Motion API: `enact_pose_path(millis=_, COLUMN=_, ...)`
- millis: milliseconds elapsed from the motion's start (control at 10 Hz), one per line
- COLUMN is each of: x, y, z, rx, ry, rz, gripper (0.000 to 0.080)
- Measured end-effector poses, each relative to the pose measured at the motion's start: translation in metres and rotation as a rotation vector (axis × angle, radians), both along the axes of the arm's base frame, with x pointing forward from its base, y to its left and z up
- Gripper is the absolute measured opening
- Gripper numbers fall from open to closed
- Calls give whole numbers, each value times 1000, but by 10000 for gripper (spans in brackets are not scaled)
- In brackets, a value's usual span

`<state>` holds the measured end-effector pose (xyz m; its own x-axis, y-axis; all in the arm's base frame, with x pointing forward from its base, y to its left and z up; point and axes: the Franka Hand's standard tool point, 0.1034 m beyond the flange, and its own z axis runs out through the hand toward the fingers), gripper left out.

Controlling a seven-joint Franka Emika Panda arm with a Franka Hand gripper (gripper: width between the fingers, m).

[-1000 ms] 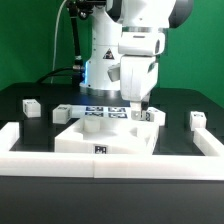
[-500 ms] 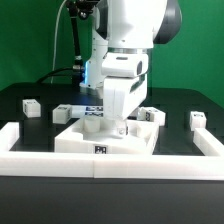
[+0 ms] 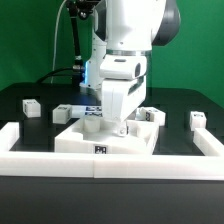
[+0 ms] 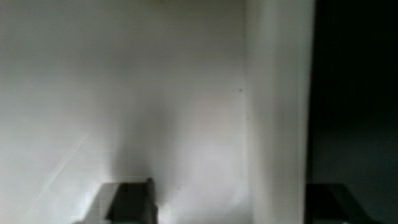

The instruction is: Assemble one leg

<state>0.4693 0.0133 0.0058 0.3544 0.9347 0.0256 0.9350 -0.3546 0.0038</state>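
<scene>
Several small white legs with tags stand on the black table: two at the exterior view's left, one just right of the arm, one at the far right. My gripper is low over the large flat white panel, touching no leg. In the wrist view the gripper is open. One fingertip is over the white panel surface. The other is over the dark table beyond the panel's edge. No leg shows there.
A white U-shaped fence runs along the front and both sides. The marker board lies behind the panel, partly hidden by the arm.
Since a second ago the arm has swung to the exterior view's left, turned, and come down over the panel. In the last half second the arm has moved only slightly.
</scene>
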Motion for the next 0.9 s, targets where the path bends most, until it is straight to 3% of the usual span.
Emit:
enact_pose_path(millis=100, x=0, y=0, z=0, rx=0, ry=1, rz=0, gripper=232)
enact_pose_path(millis=200, x=0, y=0, z=0, rx=0, ry=1, rz=0, gripper=232)
enact_pose_path(millis=300, x=0, y=0, z=0, rx=0, ry=1, rz=0, gripper=66)
enact_pose_path(millis=900, x=0, y=0, z=0, rx=-1, ry=2, rz=18, gripper=57)
